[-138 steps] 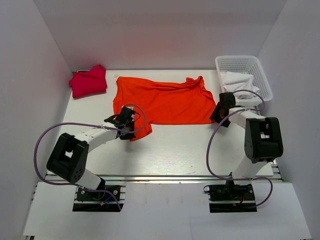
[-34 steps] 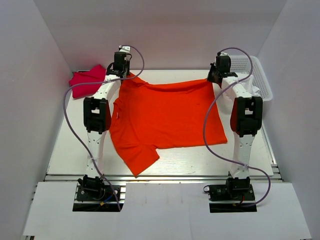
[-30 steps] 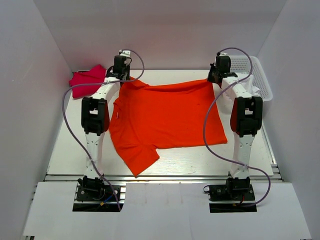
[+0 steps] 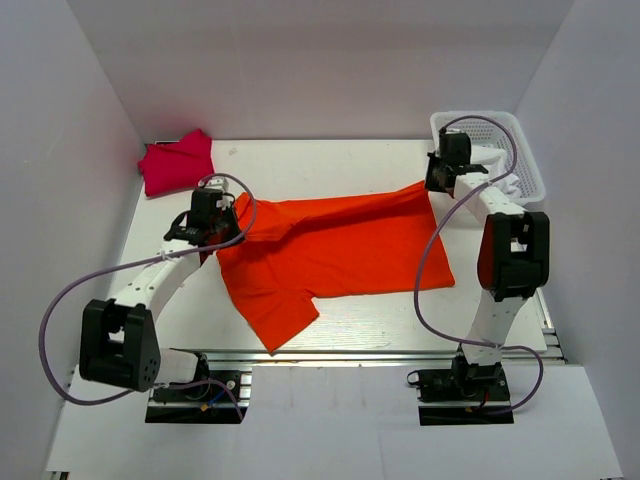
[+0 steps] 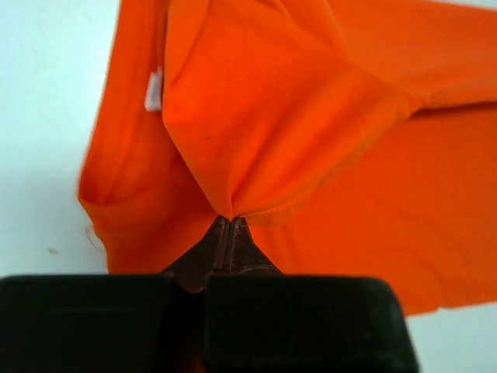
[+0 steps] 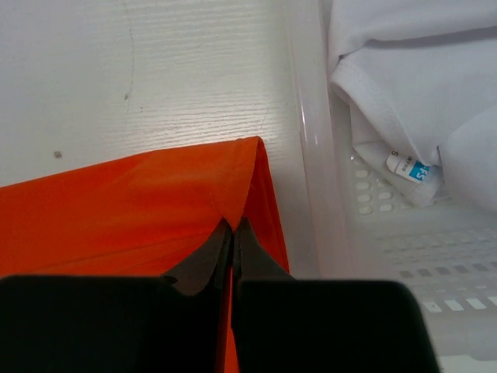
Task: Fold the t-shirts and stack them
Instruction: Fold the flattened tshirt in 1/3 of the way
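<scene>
The bright orange t-shirt (image 4: 340, 250) lies spread over the middle of the table, one sleeve pointing to the near edge. My left gripper (image 4: 230, 220) is shut on a pinch of its left far edge, which is doubled over itself; in the left wrist view the left gripper (image 5: 230, 221) bites the orange fabric (image 5: 272, 116), with a small white tag (image 5: 153, 91) showing. My right gripper (image 4: 432, 185) is shut on the far right corner; the right wrist view shows the right gripper (image 6: 233, 225) clamped on that orange corner (image 6: 116, 210). The crimson-pink t-shirt (image 4: 178, 162) sits bunched at the back left.
A white mesh basket (image 4: 480, 118) stands at the back right, holding white cloth (image 4: 490, 160), close to my right gripper. In the right wrist view the basket wall (image 6: 311, 155) runs just right of the orange corner. White walls enclose the table.
Both arms have drawn back from the far edge. The left gripper came well toward the front left, dragging the shirt's far edge over itself; the right gripper moved only slightly nearer.
</scene>
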`<state>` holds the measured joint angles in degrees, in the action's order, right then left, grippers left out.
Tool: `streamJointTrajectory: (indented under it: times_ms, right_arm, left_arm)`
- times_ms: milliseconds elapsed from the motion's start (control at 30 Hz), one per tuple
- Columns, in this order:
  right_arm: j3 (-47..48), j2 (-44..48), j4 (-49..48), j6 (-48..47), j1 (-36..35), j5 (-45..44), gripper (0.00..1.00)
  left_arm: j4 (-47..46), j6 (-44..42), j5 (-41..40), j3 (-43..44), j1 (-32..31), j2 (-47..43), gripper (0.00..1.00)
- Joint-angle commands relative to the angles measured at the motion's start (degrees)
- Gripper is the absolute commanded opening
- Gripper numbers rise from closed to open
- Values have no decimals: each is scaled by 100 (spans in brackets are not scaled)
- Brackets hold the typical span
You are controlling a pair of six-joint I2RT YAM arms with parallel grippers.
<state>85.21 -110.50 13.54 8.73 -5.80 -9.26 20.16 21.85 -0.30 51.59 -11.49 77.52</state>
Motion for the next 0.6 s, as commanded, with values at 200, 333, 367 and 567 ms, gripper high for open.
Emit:
streamJointTrajectory:
  times_ms: [200, 333, 367, 567]
  right_arm:
    - [-663, 660, -193, -91, 0, -314, 0]
    - [-892, 688, -212, -126, 9, -349, 9]
    - [-892, 687, -159, -126, 0, -401, 11]
    - [-918, 898, -202, -144, -17, -209, 45]
  left_arm:
    - [331, 566, 899, -1063, -82, -791, 2]
    - [338, 566, 1452, -1257, -135, -852, 21]
    - [452, 566, 1619, -1309, -196, -913, 28]
    - [1024, 373, 1024, -1022, -258, -1089, 100]
